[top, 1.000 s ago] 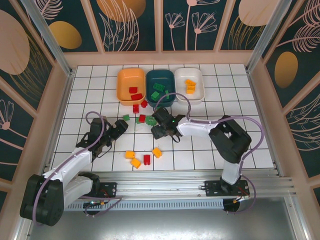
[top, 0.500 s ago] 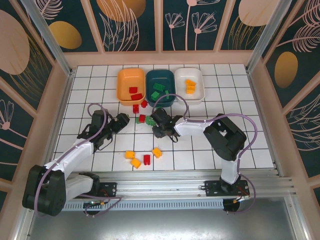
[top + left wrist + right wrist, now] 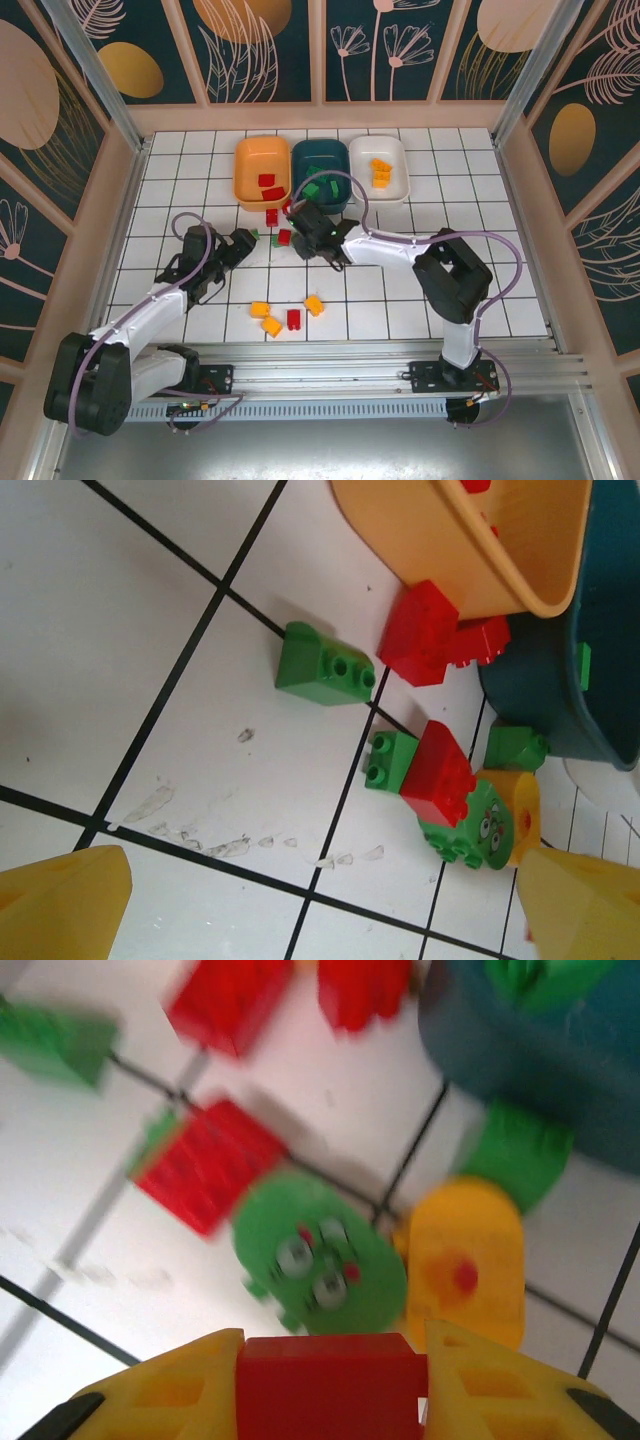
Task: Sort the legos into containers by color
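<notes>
Nearest the arm bases, three yellow bricks (image 3: 271, 326) and a loose red brick (image 3: 293, 319) lay unsorted on the table (image 3: 450, 200). Beyond them, the left gripper (image 3: 243, 243) had crept a little farther up the table toward a green brick (image 3: 325, 666). Its fingers were apart with nothing between them. The right gripper (image 3: 303, 222) had swung up and left from mid-table to the scatter just before the trays.

Its wrist view showed what the overhead view hid. A held red brick (image 3: 325, 1390) was clamped between the yellow fingers (image 3: 170, 1390), above a green face piece (image 3: 320, 1265) and a yellow piece (image 3: 465, 1260).

That brick seemed bound for the orange tray (image 3: 244, 172), which already held reds. The teal tray (image 3: 320, 196) held greens and the white tray (image 3: 400, 172) yellows. The left wrist view showed a red pair (image 3: 430, 635) lying right against the orange tray's outer wall.
</notes>
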Tool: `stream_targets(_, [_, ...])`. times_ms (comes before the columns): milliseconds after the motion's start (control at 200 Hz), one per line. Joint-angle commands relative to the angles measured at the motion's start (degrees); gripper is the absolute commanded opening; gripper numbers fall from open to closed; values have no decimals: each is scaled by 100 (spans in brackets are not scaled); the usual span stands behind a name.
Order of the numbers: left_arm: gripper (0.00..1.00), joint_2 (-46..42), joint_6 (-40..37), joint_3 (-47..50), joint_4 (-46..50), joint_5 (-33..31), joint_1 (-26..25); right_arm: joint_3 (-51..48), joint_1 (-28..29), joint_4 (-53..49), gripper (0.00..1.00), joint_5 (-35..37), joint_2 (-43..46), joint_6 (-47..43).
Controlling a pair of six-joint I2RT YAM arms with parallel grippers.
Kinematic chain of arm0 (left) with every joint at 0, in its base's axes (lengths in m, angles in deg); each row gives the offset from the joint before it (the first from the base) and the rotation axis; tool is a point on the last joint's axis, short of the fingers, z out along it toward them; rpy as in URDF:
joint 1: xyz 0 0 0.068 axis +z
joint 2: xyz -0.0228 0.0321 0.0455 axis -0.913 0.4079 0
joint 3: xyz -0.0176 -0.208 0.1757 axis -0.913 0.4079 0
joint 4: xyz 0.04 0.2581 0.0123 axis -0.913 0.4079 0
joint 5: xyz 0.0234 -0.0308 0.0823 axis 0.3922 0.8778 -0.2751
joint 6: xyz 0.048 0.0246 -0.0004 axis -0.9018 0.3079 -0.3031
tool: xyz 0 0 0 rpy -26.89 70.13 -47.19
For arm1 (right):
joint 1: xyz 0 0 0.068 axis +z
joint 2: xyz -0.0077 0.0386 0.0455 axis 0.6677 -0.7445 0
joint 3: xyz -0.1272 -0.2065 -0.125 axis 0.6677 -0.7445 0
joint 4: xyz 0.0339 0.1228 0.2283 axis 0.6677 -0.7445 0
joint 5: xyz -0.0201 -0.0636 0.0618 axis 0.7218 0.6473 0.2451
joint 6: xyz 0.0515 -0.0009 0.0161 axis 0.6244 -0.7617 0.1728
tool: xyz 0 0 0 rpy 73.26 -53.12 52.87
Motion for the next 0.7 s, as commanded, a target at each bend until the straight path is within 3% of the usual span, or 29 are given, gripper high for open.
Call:
stream_targets(0, [99,-16,31,69,-369,-123,25,457,5,108,29,125,-4,-146])
stream_targets(315, [99,13,374,171,-761,390,33,2998,-517,-155,30,-496,-1680,-522])
stream_targets(460, [99,-391,217,81,-338,198,33,4630,-749,-839,31,-772,-2780,-557])
stream_targets(696, [99,-826,-198,-23,137,117,31,6128,-885,-1298,38,-1015,-3804,-614])
